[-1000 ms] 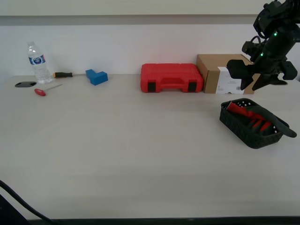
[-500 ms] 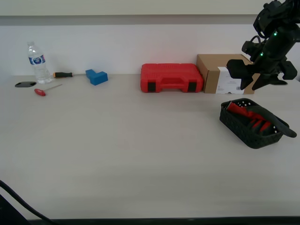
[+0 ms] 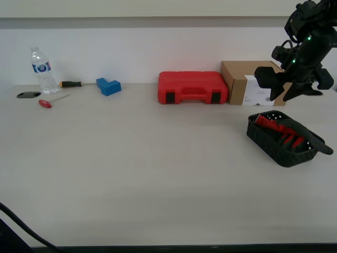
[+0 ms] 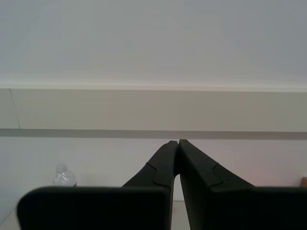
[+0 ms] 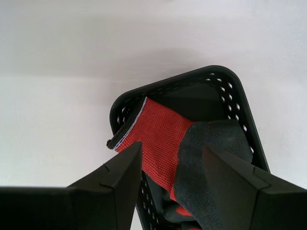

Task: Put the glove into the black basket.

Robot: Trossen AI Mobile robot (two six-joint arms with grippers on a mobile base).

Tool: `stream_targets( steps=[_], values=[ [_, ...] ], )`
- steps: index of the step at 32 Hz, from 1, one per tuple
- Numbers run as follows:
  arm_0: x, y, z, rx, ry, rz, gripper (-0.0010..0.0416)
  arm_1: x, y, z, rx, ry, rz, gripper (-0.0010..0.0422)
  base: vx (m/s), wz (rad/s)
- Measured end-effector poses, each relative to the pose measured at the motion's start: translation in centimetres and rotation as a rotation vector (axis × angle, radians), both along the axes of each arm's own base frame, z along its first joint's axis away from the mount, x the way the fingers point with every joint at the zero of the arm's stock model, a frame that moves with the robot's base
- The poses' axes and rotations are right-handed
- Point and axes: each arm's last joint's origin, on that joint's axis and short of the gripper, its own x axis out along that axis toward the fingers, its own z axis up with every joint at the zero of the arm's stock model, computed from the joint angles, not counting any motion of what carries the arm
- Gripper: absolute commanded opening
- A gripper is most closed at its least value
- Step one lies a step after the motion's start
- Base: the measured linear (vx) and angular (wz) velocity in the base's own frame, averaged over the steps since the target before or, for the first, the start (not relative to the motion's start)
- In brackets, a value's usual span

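The black basket [image 3: 265, 140] stands on the table at the exterior view's right. The red glove [image 3: 281, 130] lies inside it, with a dark fingertip hanging over the basket's right end. My first gripper [image 3: 295, 93] hangs above the basket, in front of the cardboard box. In the first wrist view it [image 5: 172, 149] is open and empty, apart from the glove [image 5: 160, 136] in the basket [image 5: 192, 76] below. My second gripper [image 4: 178, 142] is shut and empty, raised and pointing at the wall. It is out of the exterior view.
A red tool case [image 3: 192, 87] and a brown cardboard box [image 3: 247, 82] stand along the wall behind the basket. A water bottle [image 3: 42, 71], two screwdrivers [image 3: 52, 100] and a blue block [image 3: 108, 86] lie at the far left. A dark cable [image 3: 18, 226] crosses the lower left corner.
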Motion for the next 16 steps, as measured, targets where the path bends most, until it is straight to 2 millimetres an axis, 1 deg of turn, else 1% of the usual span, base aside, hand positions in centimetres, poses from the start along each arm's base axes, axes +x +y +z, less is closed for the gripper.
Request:
stream_targets(
  steps=[16],
  values=[
    [0.0, -0.01, 0.0, 0.0, 0.0, 0.0, 0.0173, 0.0, 0.0, 0.0, 0.0, 0.0, 0.0, 0.0, 0.0, 0.0]
  ],
)
